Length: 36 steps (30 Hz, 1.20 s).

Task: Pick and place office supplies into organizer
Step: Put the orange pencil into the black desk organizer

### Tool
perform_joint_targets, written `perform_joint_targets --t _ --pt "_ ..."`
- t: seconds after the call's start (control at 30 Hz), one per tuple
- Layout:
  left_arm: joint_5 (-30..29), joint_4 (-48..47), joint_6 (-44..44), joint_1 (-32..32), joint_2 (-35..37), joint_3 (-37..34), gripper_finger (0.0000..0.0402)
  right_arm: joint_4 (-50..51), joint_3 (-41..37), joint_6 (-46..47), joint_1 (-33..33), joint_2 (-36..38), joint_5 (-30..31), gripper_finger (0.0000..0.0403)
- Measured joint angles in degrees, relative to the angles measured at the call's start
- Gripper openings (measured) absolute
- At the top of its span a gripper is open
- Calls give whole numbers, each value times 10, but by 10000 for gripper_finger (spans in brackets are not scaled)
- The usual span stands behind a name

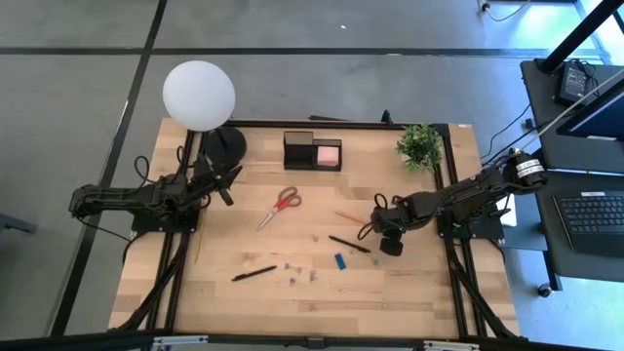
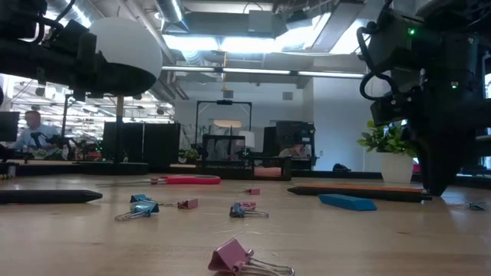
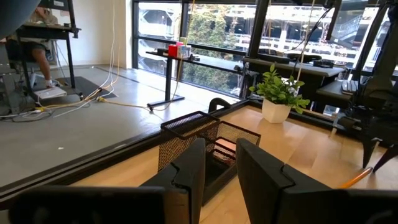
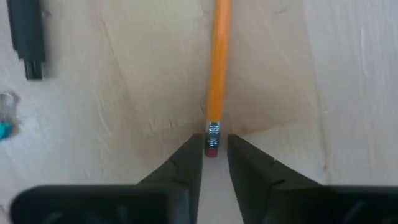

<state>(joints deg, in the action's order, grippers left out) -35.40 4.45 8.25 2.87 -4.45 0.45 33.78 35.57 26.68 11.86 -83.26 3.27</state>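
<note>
1. Overhead, both dark arms reached over the pale wooden table [image 1: 409, 292]. Near the right gripper [image 1: 375, 222] lay the thin wooden pencil [image 1: 347, 216], its long axis slanting from that gripper toward the table's middle. A black pen [image 1: 348, 244] lay just beside it, and another black pen [image 1: 253, 274] lay toward the left. Red-handled scissors [image 1: 281, 206] pointed diagonally, blades toward the near-left. The black rectangular organizer [image 1: 312, 151] stood at the far edge with a pink square sticky-note pad [image 1: 329, 154] in its right compartment. The left gripper [image 1: 226, 175] hung beside the round black lamp base [image 1: 224, 146].

2. At table height, a pink binder clip [image 2: 242, 259] with wire handles lay nearest, bluish clips [image 2: 141, 207] behind it, and a flat blue block [image 2: 347, 202] to the right.

3. From the left wrist, two blunt black fingers [image 3: 189, 174] stood slightly apart with nothing between them, facing the mesh-walled organizer [image 3: 205, 140] and a potted plant [image 3: 278, 96].

4. From the right wrist, the orange pencil [image 4: 219, 62] ran straight away from the fingers [image 4: 186, 168]; its metal ferrule and dark red eraser sat right at the narrow gap between the tips. Whether they were pinching it, I cannot tell.
</note>
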Motion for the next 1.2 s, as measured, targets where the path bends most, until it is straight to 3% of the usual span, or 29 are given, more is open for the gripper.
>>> perform_joint_targets --t 0.33,1.2 --pt "0 0 0 0 0 0 86 1 0 1 0 0 2 10" --pt "0 0 0 0 0 0 86 16 25 54 0 -5 -3 10"
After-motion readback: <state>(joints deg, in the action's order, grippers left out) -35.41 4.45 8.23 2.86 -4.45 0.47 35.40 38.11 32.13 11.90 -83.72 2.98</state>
